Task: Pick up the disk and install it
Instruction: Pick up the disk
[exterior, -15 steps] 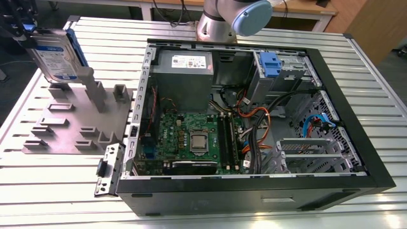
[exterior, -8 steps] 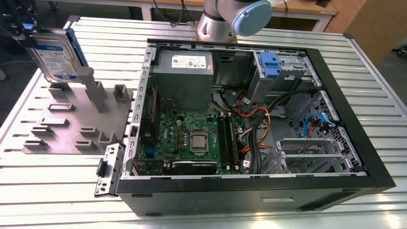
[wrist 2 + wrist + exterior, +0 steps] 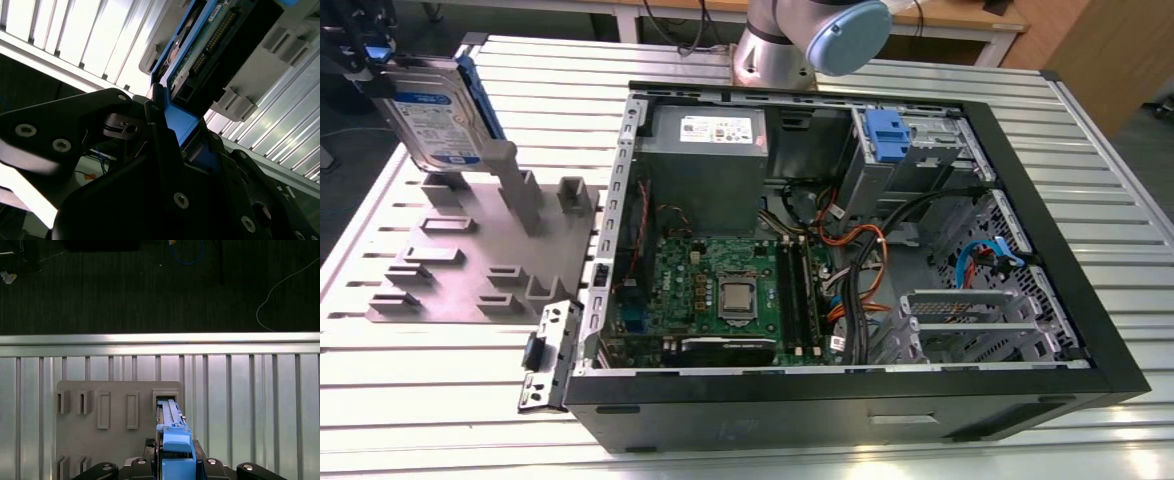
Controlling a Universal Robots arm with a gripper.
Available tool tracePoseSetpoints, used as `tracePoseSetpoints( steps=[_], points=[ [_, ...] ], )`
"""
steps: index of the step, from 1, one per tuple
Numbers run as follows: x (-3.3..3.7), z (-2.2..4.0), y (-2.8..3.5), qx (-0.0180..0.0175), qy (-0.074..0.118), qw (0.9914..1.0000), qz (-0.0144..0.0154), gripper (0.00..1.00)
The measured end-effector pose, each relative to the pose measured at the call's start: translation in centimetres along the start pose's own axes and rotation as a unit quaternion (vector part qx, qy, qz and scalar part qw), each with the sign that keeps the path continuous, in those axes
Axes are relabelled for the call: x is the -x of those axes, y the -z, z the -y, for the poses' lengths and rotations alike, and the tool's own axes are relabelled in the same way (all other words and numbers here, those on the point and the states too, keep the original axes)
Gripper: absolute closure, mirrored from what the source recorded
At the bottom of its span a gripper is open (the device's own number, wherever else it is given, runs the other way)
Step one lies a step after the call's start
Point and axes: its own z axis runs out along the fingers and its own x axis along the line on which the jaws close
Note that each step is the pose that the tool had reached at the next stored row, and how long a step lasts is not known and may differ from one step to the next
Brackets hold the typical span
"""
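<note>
Disk [image 3: 440, 110]: flat rectangular silver metal hard drive with a white-and-blue label on its face, framed by a blue plastic carrier. In the exterior view it stands on edge, slightly tilted, at the far end of the exterior view's left, label facing the near side. In the second wrist view its [image 3: 210, 35] underside shows a green circuit board and a row of connector pins. In the first wrist view it [image 3: 172, 432] is seen edge-on, blue carrier uppermost.

Pincer [image 3: 376, 68]: clamped on the top end of the disk. In the second wrist view the pincer [image 3: 182, 132] has its black fingers [image 3: 159, 130] narrow, pressed on either side of the blue carrier. In the first wrist view the pincer [image 3: 175, 467] straddles the carrier.

The disk's lower end is at a slot of the grey slotted fixture plate [image 3: 454, 285]; can't tell whether it sits in the slot or hangs just above. In the first wrist view that plate [image 3: 115, 440] lies directly below the disk.

The plate rests on the ribbed aluminium desk [image 3: 440, 400]. Just beside it, toward the exterior view's right, the open black computer case [image 3: 1067, 300] lies on its side, well apart from the disk. Inside: green motherboard [image 3: 720, 280], grey power supply box [image 3: 707, 150] at the far end, and a silver drive cage with a blue latch tab [image 3: 887, 135] at the far right.
</note>
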Motion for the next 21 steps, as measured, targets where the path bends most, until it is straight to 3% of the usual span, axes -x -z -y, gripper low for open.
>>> tracePoseSetpoints(
  steps=[21],
  points=[
    [0.0, 0.0, 0.13, 0.0, 0.0, 1.0, 0.0, 0.64]
  ],
)
